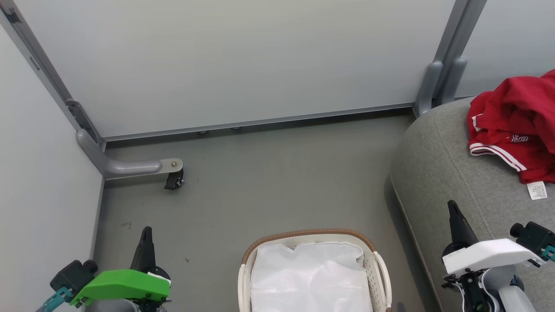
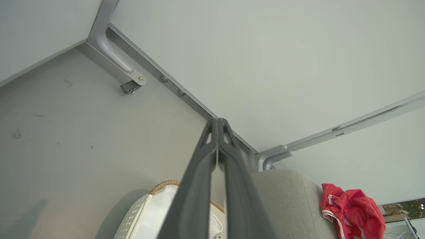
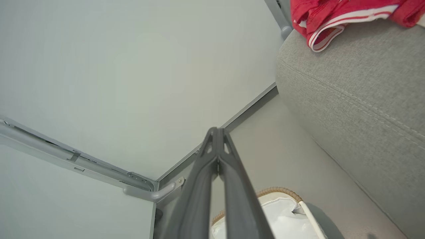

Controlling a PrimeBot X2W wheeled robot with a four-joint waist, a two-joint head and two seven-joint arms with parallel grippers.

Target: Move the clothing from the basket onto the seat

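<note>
Left hand [image 1: 146, 234], capped in green, sits at 7 o'clock in the head view. Its two dark fingers are pressed together and hold nothing. Right hand [image 1: 453, 208], capped in white, sits at 4 o'clock, fingers also pressed together and empty, and it appears against the near slope of the seat [image 1: 433, 173].

Between the hands, at 6 o'clock, stands the basket [image 1: 312, 232], white with a brown woven rim. Inside it only the crumpled white liner [image 1: 312, 277] can be seen, with no red cloth.

The clothing [image 1: 516, 117] lies in a red heap on the seat at 3 o'clock, well apart from the basket. White striped trim and a small white tag [image 1: 537, 190] face the robot. The picture's right edge cuts the heap off, so whether it is one garment or two cannot be told.

The move looks finished, or nearly so. To finish it well, keep both hands closed and clear of the basket rim, and check the liner's folds for hidden red cloth before stopping. The heap looks settled on the cushion top, so it probably needs no further push.

The seat is coarse grey woven fabric with a rounded edge and a seam. The floor [image 1: 269, 173] is smooth grey with a few faint scuffs. Pale wall panels [image 1: 238, 56] close the room from 9 to 1 o'clock, and a black caster [image 1: 174, 178] stands at 9 o'clock.
</note>
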